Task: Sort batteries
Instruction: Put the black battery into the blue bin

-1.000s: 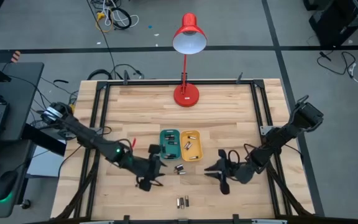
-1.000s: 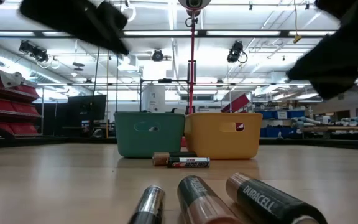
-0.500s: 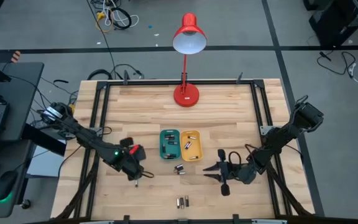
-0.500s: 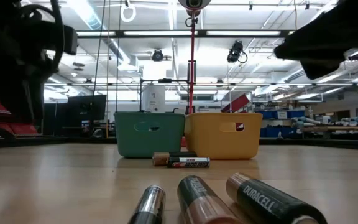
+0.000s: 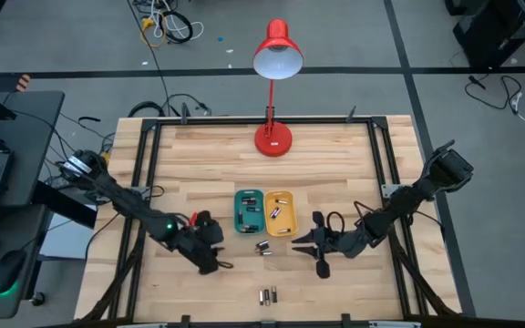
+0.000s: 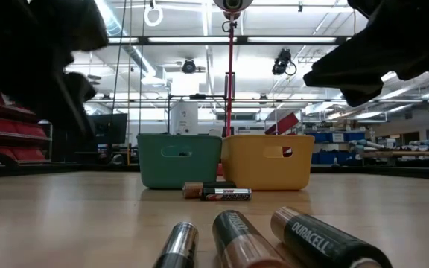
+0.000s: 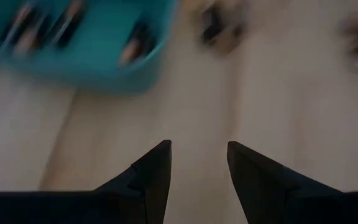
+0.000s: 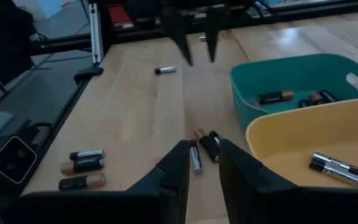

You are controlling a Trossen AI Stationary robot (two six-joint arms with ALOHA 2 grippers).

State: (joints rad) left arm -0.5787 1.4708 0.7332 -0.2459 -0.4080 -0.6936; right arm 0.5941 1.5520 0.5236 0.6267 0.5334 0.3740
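Landmark: teal tray [image 5: 249,210], touching the yellow tray [image 5: 280,211] beside it; both hold batteries. Three loose batteries [image 5: 264,247] lie just in front of the trays, three more [image 5: 267,295] near the table's front edge, and one [image 8: 165,70] lies apart on the left-arm side. Left gripper [image 7: 197,163] hovers left-front of the teal tray, fingers parted, empty. Right gripper [image 8: 200,158] sits right-front of the yellow tray, narrowly open, empty.

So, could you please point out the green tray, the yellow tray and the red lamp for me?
green tray [image 5: 241,211], high view, on its left rim.
yellow tray [image 6: 268,179], low view, on its front wall.
red lamp [image 5: 273,139], high view, on its round base.
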